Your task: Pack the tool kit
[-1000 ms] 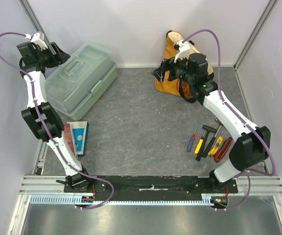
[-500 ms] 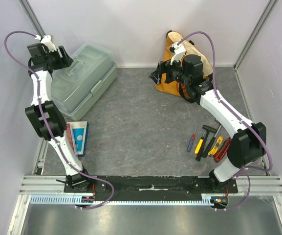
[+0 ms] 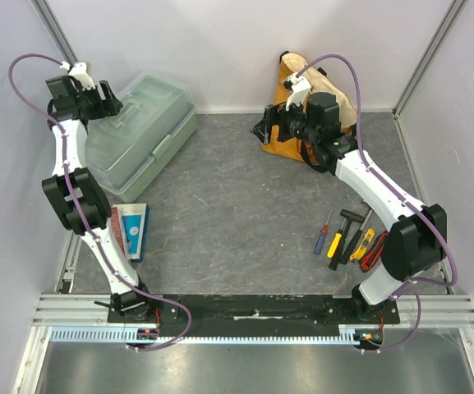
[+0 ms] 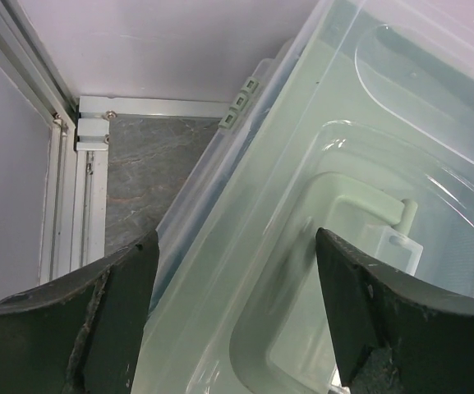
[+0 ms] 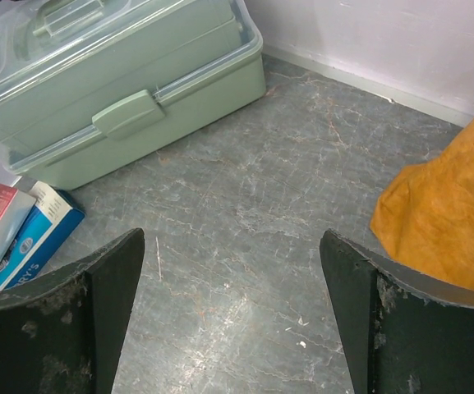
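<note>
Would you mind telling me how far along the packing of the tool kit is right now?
Nothing looks packed yet: the toolbox is closed, latch down, and the hand tools lie on the table by the right arm's base. In hand: the left gripper hovers open over the lid; the right gripper is open and empty. Left: open the box, load the tools, close it.

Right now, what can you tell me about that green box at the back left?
The toolbox is pale sage-green plastic with a clear lid, shut, its front latch down and a handle lying flat on top. It sits level, at an angle, in the far left corner of the table. The left gripper, jaws open, hangs over its lid; whether it touches I cannot tell.
</note>
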Available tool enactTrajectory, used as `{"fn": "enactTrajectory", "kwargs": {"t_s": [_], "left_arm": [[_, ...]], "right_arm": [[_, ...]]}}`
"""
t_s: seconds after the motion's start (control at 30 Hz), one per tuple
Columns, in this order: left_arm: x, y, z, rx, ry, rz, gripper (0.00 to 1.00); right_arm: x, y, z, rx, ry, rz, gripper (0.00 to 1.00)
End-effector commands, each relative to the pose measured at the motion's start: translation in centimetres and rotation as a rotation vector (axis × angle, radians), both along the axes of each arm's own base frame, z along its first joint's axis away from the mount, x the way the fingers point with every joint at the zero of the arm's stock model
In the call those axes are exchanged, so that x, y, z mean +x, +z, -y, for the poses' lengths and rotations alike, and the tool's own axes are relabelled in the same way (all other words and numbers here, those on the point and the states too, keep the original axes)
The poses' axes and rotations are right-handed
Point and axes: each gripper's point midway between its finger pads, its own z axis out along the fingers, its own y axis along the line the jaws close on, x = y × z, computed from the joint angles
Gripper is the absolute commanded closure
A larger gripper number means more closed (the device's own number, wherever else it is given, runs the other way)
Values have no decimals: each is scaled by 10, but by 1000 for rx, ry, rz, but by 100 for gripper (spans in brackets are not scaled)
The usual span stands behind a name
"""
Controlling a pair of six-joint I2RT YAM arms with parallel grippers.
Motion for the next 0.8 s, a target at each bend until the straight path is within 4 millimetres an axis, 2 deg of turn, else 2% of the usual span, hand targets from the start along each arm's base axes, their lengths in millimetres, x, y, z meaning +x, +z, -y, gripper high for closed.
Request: {"fn": "enactTrajectory", "kwargs": {"t_s": [0.0,0.17,0.37,0.57,0.7,0.77], "left_arm": [[-21,-52,33,-147,-129,-162,20],[-29,-65,64,-229,-126,-242,28],[-42,-78,125,-205,-179,-317,31],[-64,-91,173,-239,-210,-389,36],[-81,-90,199,-286,-216,-390,36],[-89,-81,212,-302,-225,-384,36]], "right_arm": [[-4,7,3,-7,-8,27,5],[-5,-2,2,-1,-9,-6,5],[-8,-12,-2,16,6,-40,5],[-12,-21,-4,26,10,-62,6],[-13,-29,-4,36,0,-92,6],[-11,-34,-2,44,-34,-125,6]]}}
